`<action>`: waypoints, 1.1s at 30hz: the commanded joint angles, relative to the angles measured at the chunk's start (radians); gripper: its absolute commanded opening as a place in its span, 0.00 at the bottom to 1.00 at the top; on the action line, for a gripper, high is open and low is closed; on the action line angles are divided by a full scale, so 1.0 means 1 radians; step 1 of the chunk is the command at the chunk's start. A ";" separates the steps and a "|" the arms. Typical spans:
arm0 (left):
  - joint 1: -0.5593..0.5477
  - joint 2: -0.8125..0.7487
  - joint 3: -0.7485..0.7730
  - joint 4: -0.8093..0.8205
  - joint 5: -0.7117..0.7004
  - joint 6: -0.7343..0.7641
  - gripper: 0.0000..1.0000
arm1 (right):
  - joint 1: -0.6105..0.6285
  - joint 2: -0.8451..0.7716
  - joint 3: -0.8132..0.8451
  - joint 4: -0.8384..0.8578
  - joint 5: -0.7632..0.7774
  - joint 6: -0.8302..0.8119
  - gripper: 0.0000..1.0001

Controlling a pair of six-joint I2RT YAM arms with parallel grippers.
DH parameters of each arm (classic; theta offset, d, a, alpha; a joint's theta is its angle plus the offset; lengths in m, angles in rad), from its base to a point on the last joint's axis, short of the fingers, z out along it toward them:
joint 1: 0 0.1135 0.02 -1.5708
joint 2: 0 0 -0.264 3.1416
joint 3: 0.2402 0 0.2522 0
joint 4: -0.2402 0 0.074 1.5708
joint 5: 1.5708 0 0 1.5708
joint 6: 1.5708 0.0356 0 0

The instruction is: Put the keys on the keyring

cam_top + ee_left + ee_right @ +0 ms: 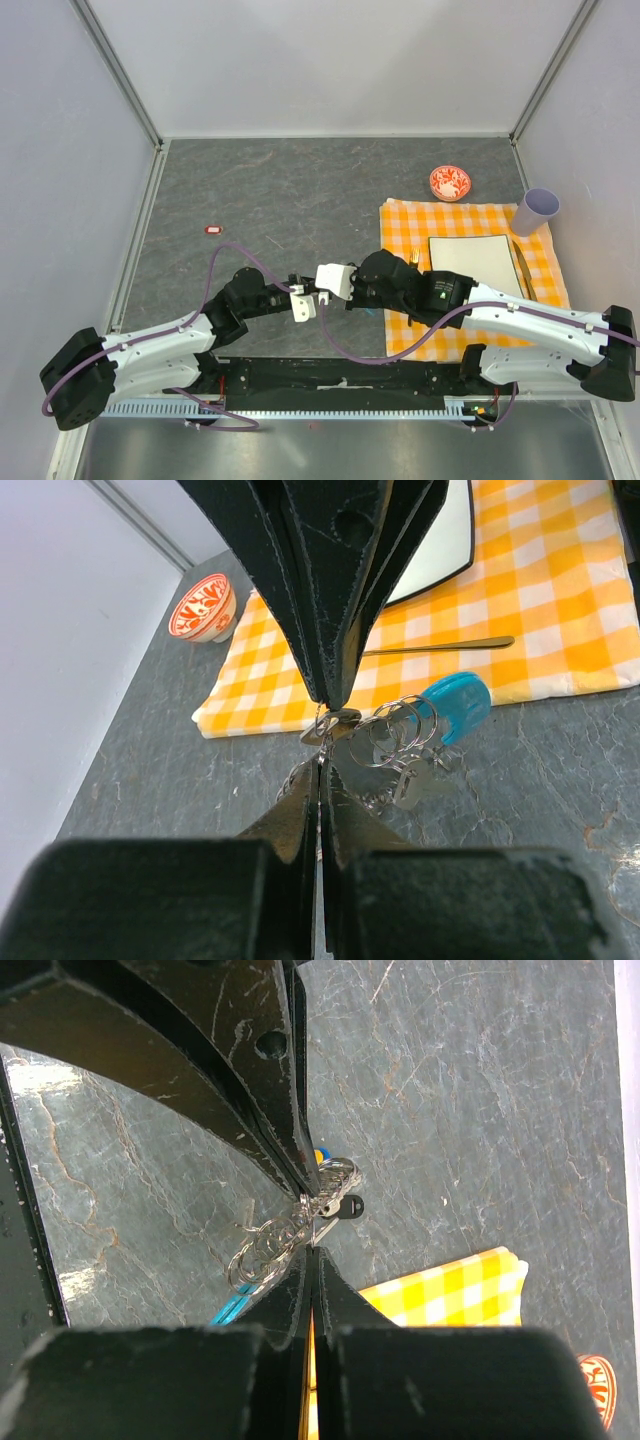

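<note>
Beside the checked cloth (400,222), left gripper (320,772) and right gripper (313,1252), jaws pressed together, pinch the keyring (455,705); hold it taut, thread slowly.

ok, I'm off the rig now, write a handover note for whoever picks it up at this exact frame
Left gripper: shut, pinching the keyring at its metal rings.
Right gripper: shut, tip to tip with the left on the same bunch; ring or key, cannot tell.
Things: cyan strap and keys hang together beside the checked cloth; a black-headed key sits right at the fingertips.
Done: some keys look threaded on.
To do: confirm the black-headed key is on; a small red object lies alone far left, possibly another key, too small to tell.
</note>
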 commanded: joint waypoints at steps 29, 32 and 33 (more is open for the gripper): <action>-0.008 -0.015 0.029 0.047 -0.018 0.024 0.02 | 0.004 -0.010 0.016 0.023 0.018 0.007 0.00; -0.008 -0.018 0.026 0.047 -0.015 0.024 0.02 | 0.004 -0.009 0.018 0.024 0.029 0.009 0.00; -0.009 -0.017 0.028 0.047 -0.013 0.024 0.02 | 0.004 -0.009 0.018 0.026 0.030 0.010 0.00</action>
